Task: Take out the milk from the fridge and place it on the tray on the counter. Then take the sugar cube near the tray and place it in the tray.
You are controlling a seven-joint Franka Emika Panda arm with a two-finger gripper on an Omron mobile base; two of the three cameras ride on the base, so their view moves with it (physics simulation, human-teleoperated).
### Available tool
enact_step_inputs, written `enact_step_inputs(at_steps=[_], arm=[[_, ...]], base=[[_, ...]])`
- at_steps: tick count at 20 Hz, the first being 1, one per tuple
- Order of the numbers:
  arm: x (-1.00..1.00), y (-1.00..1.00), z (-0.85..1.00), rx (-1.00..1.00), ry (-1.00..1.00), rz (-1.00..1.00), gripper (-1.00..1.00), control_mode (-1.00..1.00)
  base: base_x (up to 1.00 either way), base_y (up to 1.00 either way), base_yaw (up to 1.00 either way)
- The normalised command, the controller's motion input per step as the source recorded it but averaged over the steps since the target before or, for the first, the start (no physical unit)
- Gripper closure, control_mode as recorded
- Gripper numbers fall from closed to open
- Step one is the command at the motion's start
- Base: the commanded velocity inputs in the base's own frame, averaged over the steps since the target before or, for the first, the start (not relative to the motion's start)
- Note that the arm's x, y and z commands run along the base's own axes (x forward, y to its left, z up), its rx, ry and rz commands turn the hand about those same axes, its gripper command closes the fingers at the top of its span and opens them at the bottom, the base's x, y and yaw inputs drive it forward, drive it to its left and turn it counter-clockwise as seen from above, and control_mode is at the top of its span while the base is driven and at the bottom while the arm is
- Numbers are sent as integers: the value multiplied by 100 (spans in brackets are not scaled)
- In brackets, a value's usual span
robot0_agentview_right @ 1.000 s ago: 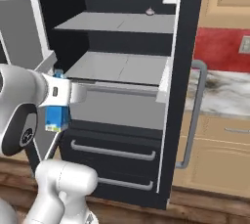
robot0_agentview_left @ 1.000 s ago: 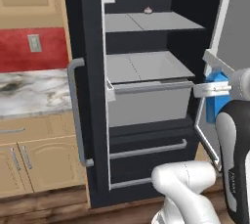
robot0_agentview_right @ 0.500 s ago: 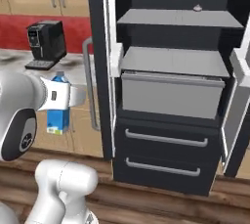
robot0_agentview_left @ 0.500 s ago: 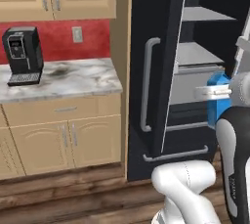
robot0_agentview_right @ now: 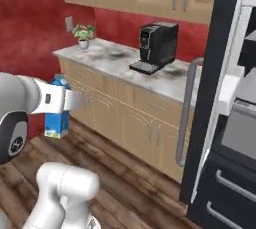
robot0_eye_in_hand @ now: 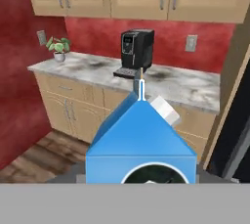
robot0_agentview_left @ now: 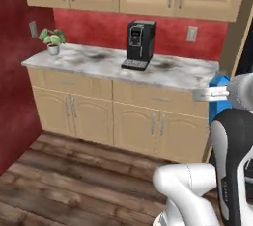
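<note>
My gripper is shut on the milk, a bright-blue gable-top carton that hangs upright in the air in front of the cabinets. In the left base view the milk sits behind the gripper at the right edge. The hand view has the carton close up, with the counter beyond it. The black fridge stands open at the right, its grey bar handle facing me. The tray and the sugar cube are out of view.
A black coffee machine stands on the marbled counter, and a small potted plant sits at its left end by the red wall. Tan cabinets run below and above. Wooden floor lies open in front.
The whole picture has swung left from the open fridge to the counter, so the camera has moved. The milk stays in the shut gripper at the same height.
</note>
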Motion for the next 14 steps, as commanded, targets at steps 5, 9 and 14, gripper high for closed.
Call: enact_step_inputs(at_steps=[5,9,14], arm=[[0,0,0,0,0,0,100,100],[0,0,0,0,0,0,100,100],[0,0,0,0,0,0,100,100]], base=[[0,43,91],[1,14,99],[0,2,100]])
